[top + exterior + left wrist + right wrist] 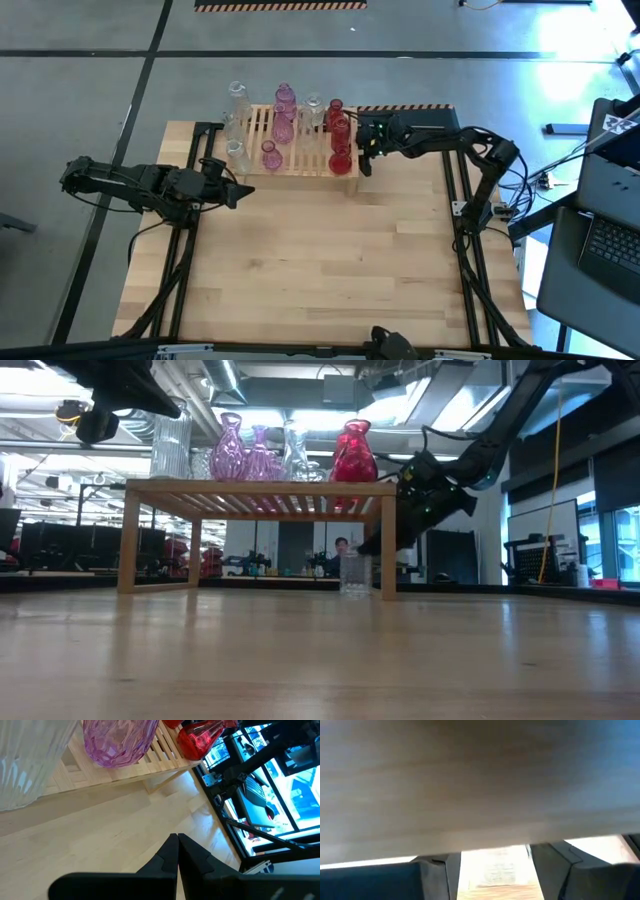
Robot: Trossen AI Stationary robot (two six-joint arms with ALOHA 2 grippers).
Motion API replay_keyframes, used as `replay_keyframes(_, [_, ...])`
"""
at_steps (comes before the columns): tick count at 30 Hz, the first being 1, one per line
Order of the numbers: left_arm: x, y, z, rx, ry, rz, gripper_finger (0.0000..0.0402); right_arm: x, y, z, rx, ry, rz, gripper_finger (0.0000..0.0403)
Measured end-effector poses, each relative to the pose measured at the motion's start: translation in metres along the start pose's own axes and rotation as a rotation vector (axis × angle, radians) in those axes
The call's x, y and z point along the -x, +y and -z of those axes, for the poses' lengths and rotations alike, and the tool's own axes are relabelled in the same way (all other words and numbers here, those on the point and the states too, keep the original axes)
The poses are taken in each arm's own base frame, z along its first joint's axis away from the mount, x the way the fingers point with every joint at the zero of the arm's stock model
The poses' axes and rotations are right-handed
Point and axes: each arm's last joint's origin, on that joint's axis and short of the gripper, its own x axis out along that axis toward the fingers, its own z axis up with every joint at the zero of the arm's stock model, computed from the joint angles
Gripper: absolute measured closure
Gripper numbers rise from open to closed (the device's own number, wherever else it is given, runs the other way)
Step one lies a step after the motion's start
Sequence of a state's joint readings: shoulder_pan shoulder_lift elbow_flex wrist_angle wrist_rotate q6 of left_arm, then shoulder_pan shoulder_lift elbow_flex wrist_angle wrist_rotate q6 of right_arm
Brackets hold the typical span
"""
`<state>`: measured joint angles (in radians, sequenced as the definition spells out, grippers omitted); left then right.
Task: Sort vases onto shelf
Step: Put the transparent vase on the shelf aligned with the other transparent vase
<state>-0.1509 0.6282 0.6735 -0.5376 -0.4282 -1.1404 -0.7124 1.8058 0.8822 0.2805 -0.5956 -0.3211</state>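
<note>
Pale plank tabletop (320,270) fills the foreground, bare across its near half. At its far edge stands the light slatted wooden shelf (300,150), already carrying most of the small glass vases: clear ones (238,95) toward the left end, pink ones (284,100) in the middle, red ones (338,135) at the right end. One small clear glass vase (355,573) stands on the tabletop by the shelf's right leg. The right gripper (364,160) reaches down beside that leg, its fingers (552,867) partly apart with the clear glass between them; whether they grip it I cannot tell. The left gripper (240,193) waits near the shelf's left end, fingers pressed together, empty. Judging by this, the last vase is being picked up; next comes a firm close, a lift clear of the leg, then placing it among the clear ones.
</note>
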Motion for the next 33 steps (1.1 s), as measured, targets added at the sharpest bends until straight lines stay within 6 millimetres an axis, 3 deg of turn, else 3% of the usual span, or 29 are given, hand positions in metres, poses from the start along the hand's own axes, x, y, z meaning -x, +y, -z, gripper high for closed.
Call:
replay_keyframes(12, [0.000, 0.000, 0.000, -0.009, 0.000, 0.000, 0.0401, 0.002, 0.003, 0.001, -0.023, 0.016, -0.059, 0.0275])
replay_keyframes(17, [0.000, 0.000, 0.000, -0.009, 0.000, 0.000, 0.0401, 0.002, 0.004, 0.001, -0.025, 0.016, -0.069, 0.0273])
replay_keyframes(21, [0.000, 0.000, 0.000, -0.008, 0.000, 0.000, 0.0401, 0.002, 0.004, 0.002, -0.009, 0.017, -0.073, 0.0243])
replay_keyframes(28, [0.000, 0.000, 0.000, -0.008, 0.000, 0.000, 0.0401, 0.002, 0.005, 0.002, -0.007, 0.024, -0.086, 0.0137])
replay_keyframes(33, [0.000, 0.000, 0.000, -0.020, 0.000, 0.000, 0.0401, -0.006, 0.018, 0.000, 0.070, 0.065, -0.080, 0.0089])
